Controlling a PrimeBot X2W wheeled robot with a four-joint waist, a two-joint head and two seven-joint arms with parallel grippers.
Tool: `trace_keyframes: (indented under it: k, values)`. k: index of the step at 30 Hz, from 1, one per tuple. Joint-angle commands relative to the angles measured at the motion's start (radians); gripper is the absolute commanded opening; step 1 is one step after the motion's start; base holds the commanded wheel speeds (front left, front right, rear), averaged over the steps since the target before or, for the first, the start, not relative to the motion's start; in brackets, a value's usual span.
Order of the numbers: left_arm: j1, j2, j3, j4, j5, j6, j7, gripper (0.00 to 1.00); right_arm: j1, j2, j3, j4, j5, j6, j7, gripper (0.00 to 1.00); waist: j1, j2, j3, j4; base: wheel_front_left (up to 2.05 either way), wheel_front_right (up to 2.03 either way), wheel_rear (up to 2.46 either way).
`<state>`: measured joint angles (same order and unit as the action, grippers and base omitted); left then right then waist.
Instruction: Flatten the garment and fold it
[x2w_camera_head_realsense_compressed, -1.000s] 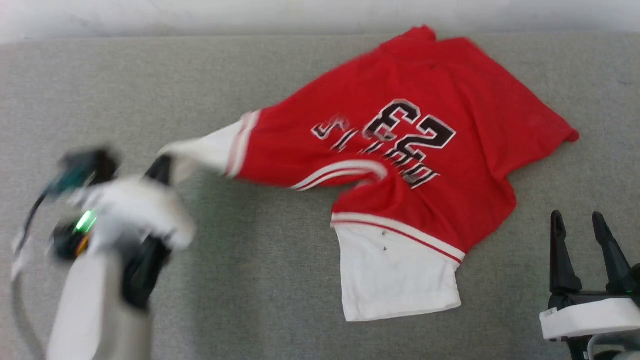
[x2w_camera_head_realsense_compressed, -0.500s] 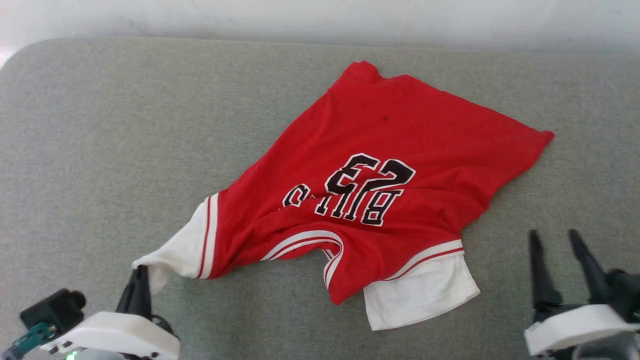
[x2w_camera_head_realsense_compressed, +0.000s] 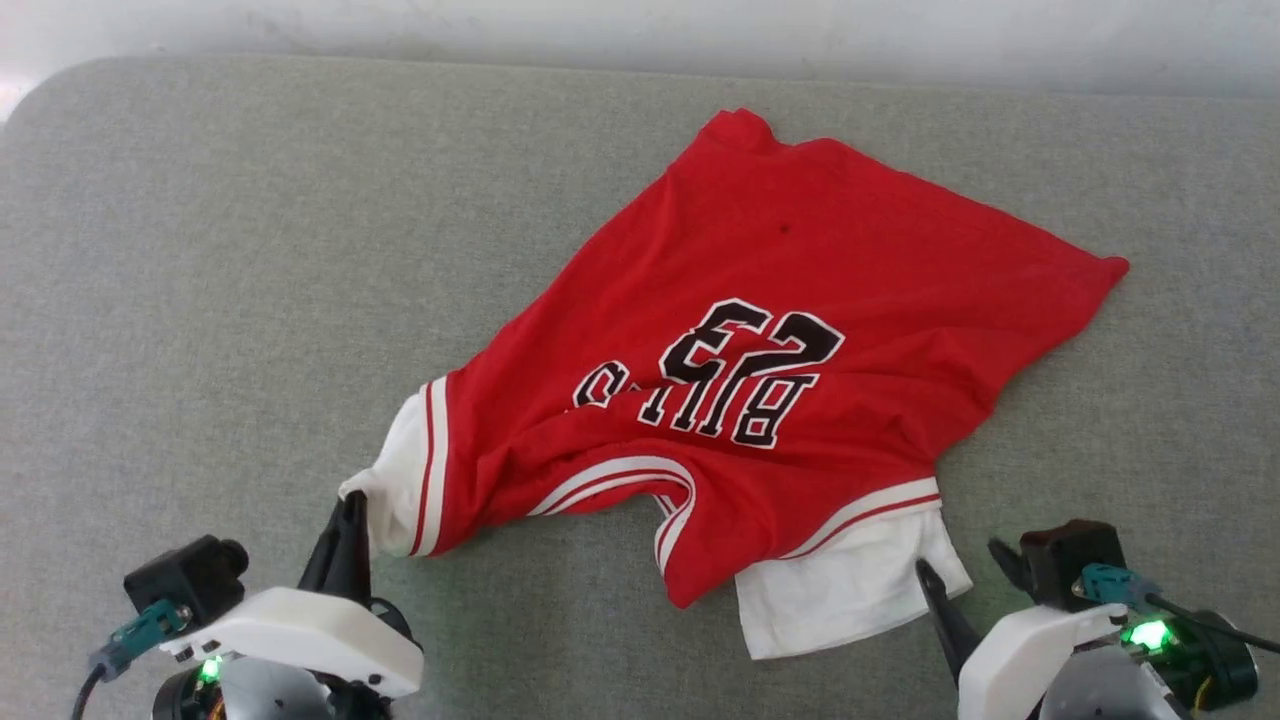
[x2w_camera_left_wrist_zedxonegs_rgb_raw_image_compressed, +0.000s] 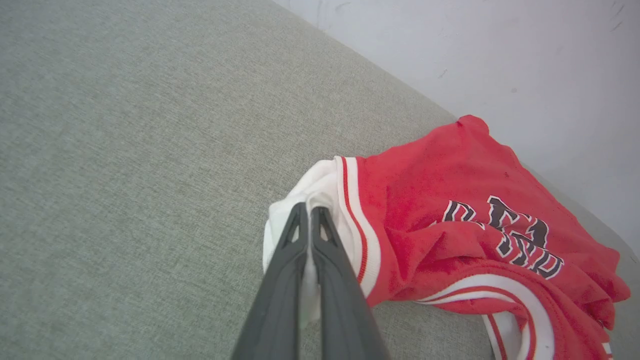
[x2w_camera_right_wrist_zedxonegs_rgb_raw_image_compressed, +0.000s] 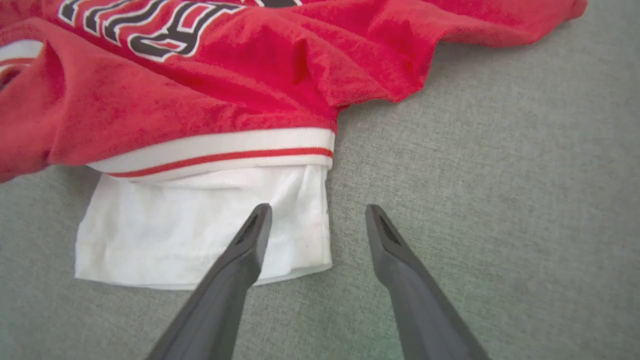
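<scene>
Garment, red jersey T-shirt (x2w_camera_head_realsense_compressed: 800, 260) with white sleeves, lies rumpled, print up, centre-right on grey fabric bench (x2w_camera_head_realsense_compressed: 200, 250), one corner near far edge. My left gripper (x2w_camera_head_realsense_compressed: 350, 505) pinches one white sleeve; my right gripper (x2w_camera_right_wrist_zedxonegs_rgb_raw_image_compressed: 317, 210) gapes over the other's edge.

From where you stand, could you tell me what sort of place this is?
Probably an indoor folding station: a broad grey fabric-covered surface against a plain pale wall, with one red jersey on it.
</scene>
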<state>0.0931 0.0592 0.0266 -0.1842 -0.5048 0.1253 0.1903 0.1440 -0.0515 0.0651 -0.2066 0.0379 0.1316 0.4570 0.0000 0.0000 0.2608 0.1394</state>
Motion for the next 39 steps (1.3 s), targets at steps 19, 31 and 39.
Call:
trace_keyframes:
  k: [19, 31, 39]
  values:
    - [-0.016, -0.003, -0.022, 0.022, 0.011, 0.006, -0.028, 0.00, -0.065, 0.001, -0.051, 0.163, 0.035, -0.001, -0.085, 0.00, 0.0000, 0.0000, -0.018, -0.007, 0.00, 0.00, 0.00]
    - [-0.047, -0.006, -0.007, -0.092, -0.103, -0.033, -0.114, 0.00, -0.157, 0.001, -0.178, 0.070, 0.154, -0.001, -0.304, 0.00, 0.0000, 0.0000, -0.056, -0.100, 0.00, 0.00, 0.00]
    - [-0.226, 0.021, -0.035, -0.213, -0.100, -0.057, -0.094, 0.00, -0.321, 0.001, -0.136, -0.103, 0.122, -0.001, -0.241, 0.00, 0.0000, 0.0000, -0.089, -0.166, 0.00, 0.00, 0.00]
